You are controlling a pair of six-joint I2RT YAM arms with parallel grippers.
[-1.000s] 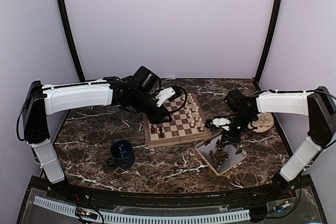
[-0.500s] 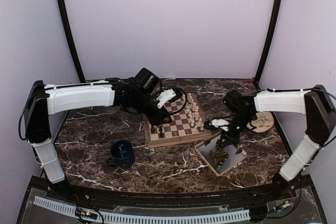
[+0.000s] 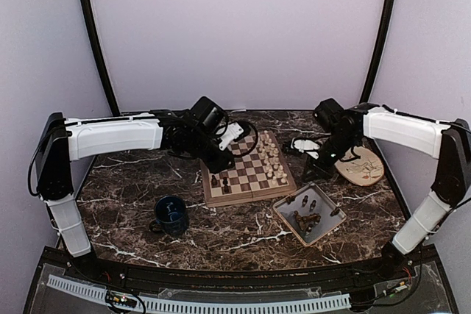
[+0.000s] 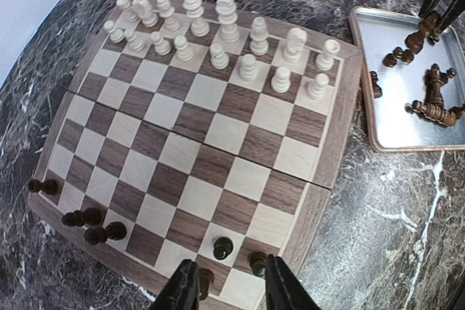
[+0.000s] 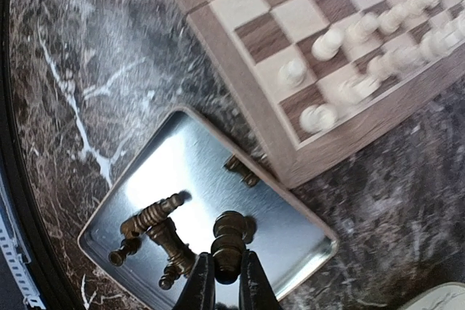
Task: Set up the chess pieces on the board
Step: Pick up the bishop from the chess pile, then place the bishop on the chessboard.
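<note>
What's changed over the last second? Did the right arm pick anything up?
The right gripper closed on a dark piece and lifted it off the tray, swinging toward the far side. The left gripper, open over the board, barely moved; mug and plate stayed put.

Top camera high, near side, looking down; wrist cameras close overhead, sharing board (image 4: 211,165), tray (image 5: 182,165).

The dark marble desk (image 3: 125,189), veined with white, carried four things. A wooden chessboard (image 3: 250,178) lay at its centre, a blue mug (image 3: 171,215) stood nearer the left arm's base, a metal tray (image 3: 329,223) sat just beside the chessboard's near right corner, and a round beige plate (image 3: 364,170) lay to the far right.
</note>
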